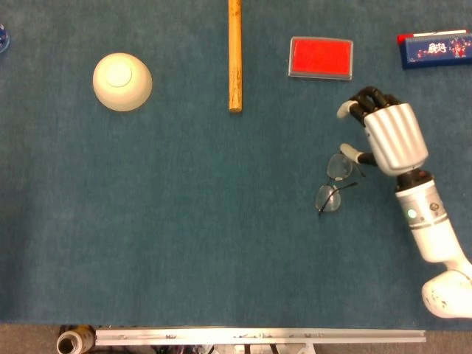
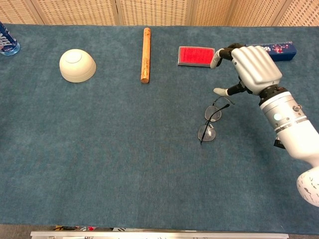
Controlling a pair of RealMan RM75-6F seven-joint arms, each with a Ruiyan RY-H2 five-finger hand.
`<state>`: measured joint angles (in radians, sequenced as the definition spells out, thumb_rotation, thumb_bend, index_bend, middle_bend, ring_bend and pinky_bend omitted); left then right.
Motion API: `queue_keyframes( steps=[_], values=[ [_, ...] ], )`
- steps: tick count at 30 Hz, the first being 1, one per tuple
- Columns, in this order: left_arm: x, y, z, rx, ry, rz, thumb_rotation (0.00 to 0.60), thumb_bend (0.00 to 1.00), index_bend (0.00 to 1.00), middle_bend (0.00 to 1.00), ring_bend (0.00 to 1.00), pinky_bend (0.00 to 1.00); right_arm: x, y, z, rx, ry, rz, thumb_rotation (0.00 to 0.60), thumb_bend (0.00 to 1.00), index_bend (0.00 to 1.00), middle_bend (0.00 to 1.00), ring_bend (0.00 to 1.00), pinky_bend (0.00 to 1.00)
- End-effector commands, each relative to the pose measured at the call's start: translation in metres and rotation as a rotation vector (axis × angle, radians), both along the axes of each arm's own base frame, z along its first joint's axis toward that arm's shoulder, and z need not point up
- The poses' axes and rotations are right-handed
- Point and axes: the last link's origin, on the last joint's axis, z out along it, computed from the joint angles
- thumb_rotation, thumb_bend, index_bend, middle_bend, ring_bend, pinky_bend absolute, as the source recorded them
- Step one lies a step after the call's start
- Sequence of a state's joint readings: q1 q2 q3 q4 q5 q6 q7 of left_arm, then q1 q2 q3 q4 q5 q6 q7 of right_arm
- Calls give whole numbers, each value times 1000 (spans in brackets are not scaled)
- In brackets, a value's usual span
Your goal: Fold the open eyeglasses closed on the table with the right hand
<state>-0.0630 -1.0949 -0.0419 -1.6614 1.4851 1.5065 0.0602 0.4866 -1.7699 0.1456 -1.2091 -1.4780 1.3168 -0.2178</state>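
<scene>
The thin-framed eyeglasses (image 1: 334, 181) (image 2: 211, 122) lie on the blue table cloth right of centre, lenses stacked near to far, temples pointing right and still spread. My right hand (image 1: 383, 133) (image 2: 246, 64) hovers just right of and above the far lens, fingers apart and curled, holding nothing. Its thumb tip sits close over the far temple in both views; contact cannot be told. The left hand is absent from both views.
A red flat case (image 1: 321, 57) (image 2: 197, 56) lies beyond the hand, a blue box (image 1: 435, 49) (image 2: 276, 49) at far right. A wooden rod (image 1: 234, 53) (image 2: 145, 47) and an upturned cream bowl (image 1: 122, 81) (image 2: 77, 65) sit further left.
</scene>
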Motion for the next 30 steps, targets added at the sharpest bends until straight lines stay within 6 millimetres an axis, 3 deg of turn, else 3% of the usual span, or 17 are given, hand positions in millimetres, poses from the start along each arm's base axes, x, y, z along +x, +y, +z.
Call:
queue_keyframes(
  steps=[1,20,30],
  values=[
    [0,0,0,0,0,0,600,445,413,333,144,278,-1,2,0,2,4,2,600,39,456,459,280,474],
    [0,-1,0,0,2,-1,600,444,413,334,144,278,-11,6,-15,41,43,-12,600,39,456,459,280,474],
    [0,0,-2,-10,11,-1,600,445,413,334,144,278,6,12,8,-5,-30,47,600,39,456,459,280,474]
  ],
)
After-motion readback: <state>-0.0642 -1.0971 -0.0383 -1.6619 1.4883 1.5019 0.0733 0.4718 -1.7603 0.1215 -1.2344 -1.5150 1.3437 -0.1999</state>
